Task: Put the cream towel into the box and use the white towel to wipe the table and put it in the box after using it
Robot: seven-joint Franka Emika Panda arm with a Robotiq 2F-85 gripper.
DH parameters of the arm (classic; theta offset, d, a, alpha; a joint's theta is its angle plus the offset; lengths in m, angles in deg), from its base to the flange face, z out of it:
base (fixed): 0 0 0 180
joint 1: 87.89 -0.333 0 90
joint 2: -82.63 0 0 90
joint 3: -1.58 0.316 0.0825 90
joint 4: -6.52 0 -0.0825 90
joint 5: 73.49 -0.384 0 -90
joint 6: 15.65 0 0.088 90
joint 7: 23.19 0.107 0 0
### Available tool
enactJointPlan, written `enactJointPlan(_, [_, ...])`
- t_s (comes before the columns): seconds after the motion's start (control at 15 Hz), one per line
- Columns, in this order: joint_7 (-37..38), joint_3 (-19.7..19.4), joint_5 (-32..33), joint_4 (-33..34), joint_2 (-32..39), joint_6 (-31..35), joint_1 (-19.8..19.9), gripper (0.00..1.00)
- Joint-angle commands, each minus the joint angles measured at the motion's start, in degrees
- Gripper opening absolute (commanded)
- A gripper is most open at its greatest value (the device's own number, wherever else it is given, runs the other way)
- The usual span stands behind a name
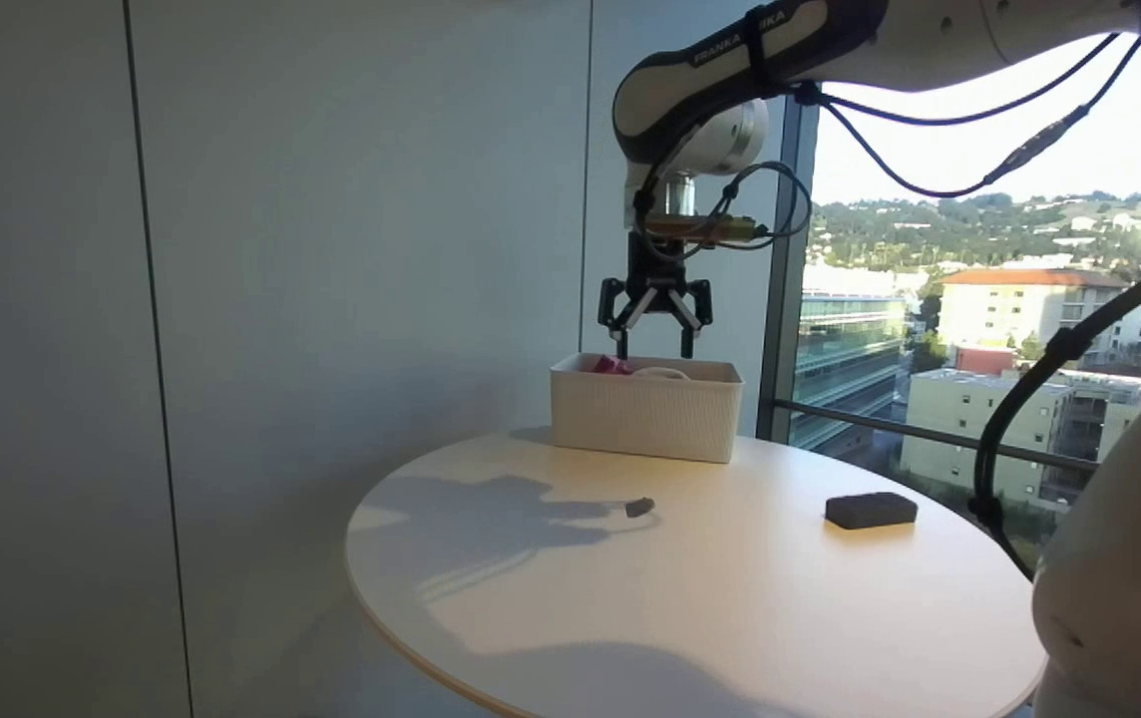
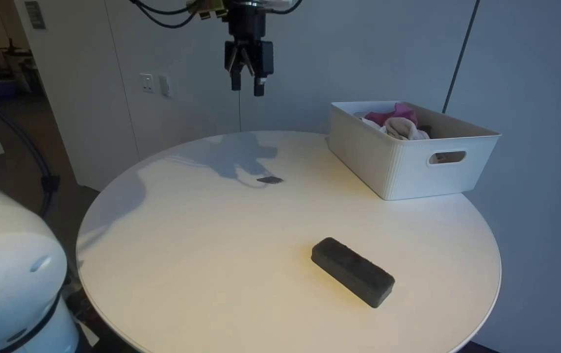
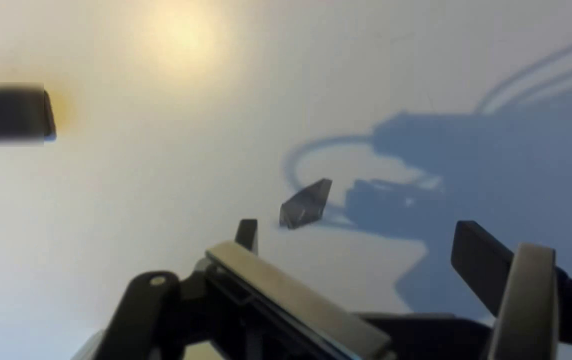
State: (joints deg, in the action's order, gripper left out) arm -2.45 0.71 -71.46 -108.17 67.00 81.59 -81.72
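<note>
A white ribbed box (image 1: 645,414) stands at the table's edge; it also shows in an exterior view (image 2: 359,152). A beige rolled cloth, seemingly the cream towel (image 2: 403,128), lies inside it. A strip of white cloth (image 2: 371,121), perhaps the white towel, shows beside it, mostly hidden. The white round table (image 2: 212,235) has no towel on it. My gripper (image 1: 654,349) hangs well above the table, apart from the box in an exterior view (image 2: 247,89). In the wrist view its fingers (image 3: 356,227) are wide apart with nothing between them.
A pink cloth (image 2: 394,113) is also in the box. A dark block (image 2: 354,272) lies on the table; it shows at the left of the wrist view (image 3: 8,115). A small dark grey piece (image 3: 306,205) lies on the table below the gripper. A wall stands behind the box.
</note>
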Motion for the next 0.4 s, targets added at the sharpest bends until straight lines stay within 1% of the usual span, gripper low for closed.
enactJointPlan(0.0, [-0.68,-0.33,-0.49,-2.94,-1.76,-0.41,-0.10,1.00])
enactJointPlan(0.13, [-1.30,-0.39,-0.80,-6.35,-4.09,-0.38,0.02,1.00])
enactJointPlan(0.33, [-1.54,-0.38,-0.85,-7.13,-4.86,-0.38,0.05,1.00])
